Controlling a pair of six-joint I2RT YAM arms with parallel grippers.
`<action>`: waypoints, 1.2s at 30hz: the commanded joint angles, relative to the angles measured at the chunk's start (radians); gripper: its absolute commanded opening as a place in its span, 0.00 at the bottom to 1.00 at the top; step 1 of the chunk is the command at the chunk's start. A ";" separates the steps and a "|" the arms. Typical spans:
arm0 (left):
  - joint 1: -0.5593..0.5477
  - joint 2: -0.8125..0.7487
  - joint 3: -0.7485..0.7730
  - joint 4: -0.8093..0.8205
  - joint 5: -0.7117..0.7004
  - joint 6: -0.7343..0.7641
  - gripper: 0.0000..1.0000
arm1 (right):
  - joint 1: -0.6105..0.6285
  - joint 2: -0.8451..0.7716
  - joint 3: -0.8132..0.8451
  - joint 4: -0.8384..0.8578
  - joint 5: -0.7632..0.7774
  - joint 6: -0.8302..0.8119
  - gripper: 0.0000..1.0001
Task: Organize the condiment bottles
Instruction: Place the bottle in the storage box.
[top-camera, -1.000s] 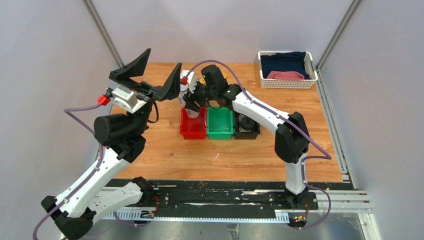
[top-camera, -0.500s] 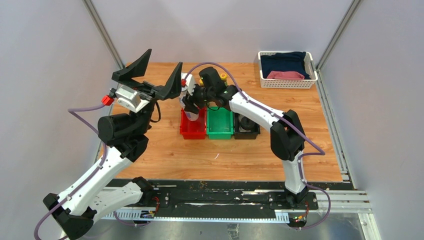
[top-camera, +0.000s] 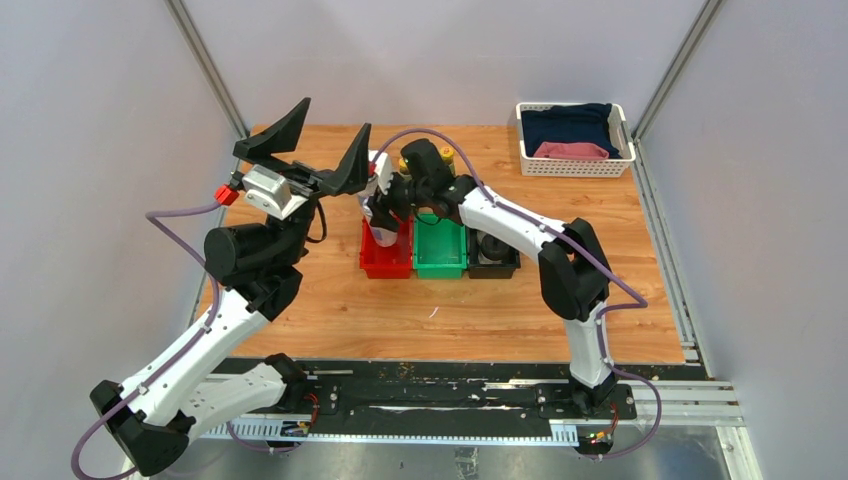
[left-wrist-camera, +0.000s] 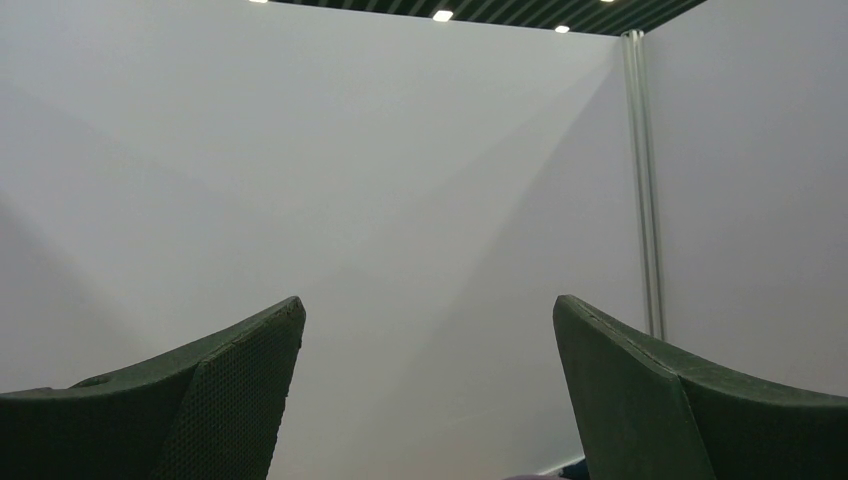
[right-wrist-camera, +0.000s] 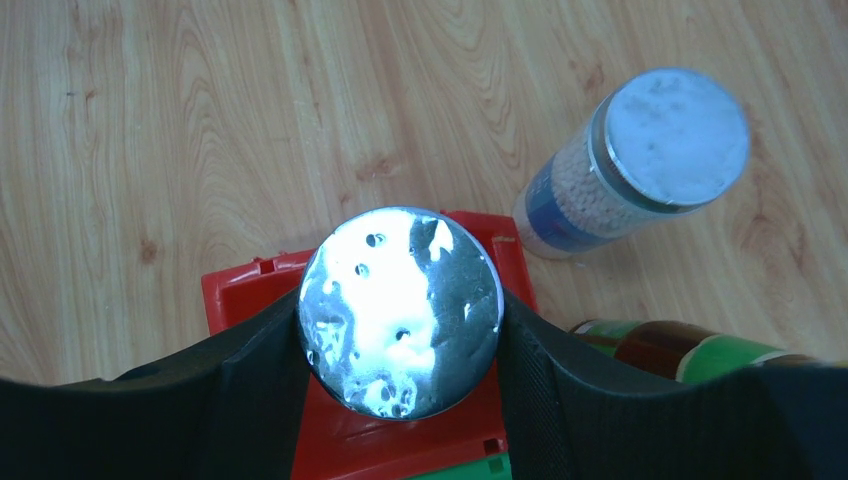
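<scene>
My right gripper (right-wrist-camera: 400, 318) is shut on a silver-lidded jar (right-wrist-camera: 400, 310) and holds it upright over the back end of the red bin (right-wrist-camera: 240, 300). The top view shows the same grip (top-camera: 384, 215) above the red bin (top-camera: 385, 262). A second silver-lidded jar (right-wrist-camera: 640, 165) stands on the wood beyond the bin. A brown bottle with a green label (right-wrist-camera: 690, 348) shows at the right. Two yellow caps (top-camera: 446, 153) stand behind the right wrist. My left gripper (top-camera: 318, 150) is open and empty, raised high and facing the back wall (left-wrist-camera: 428, 340).
A green bin (top-camera: 440, 250) and a black bin (top-camera: 493, 262) with a dark round thing inside sit right of the red bin. A white basket (top-camera: 575, 165) with folded cloths stands at the back right corner. Grey walls enclose the table.
My right gripper has carried the jar a little down, closer over the red bin. My left arm has shifted slightly to the right, still open.
</scene>
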 joint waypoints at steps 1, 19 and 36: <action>-0.008 0.003 -0.008 0.028 -0.013 0.000 1.00 | -0.007 -0.059 -0.053 0.062 -0.033 0.031 0.00; -0.008 0.012 -0.008 0.029 -0.018 -0.027 1.00 | 0.011 -0.122 -0.155 0.109 -0.025 0.041 0.00; -0.008 0.032 -0.005 0.031 -0.033 -0.036 1.00 | 0.034 -0.139 -0.207 0.135 -0.041 0.066 0.00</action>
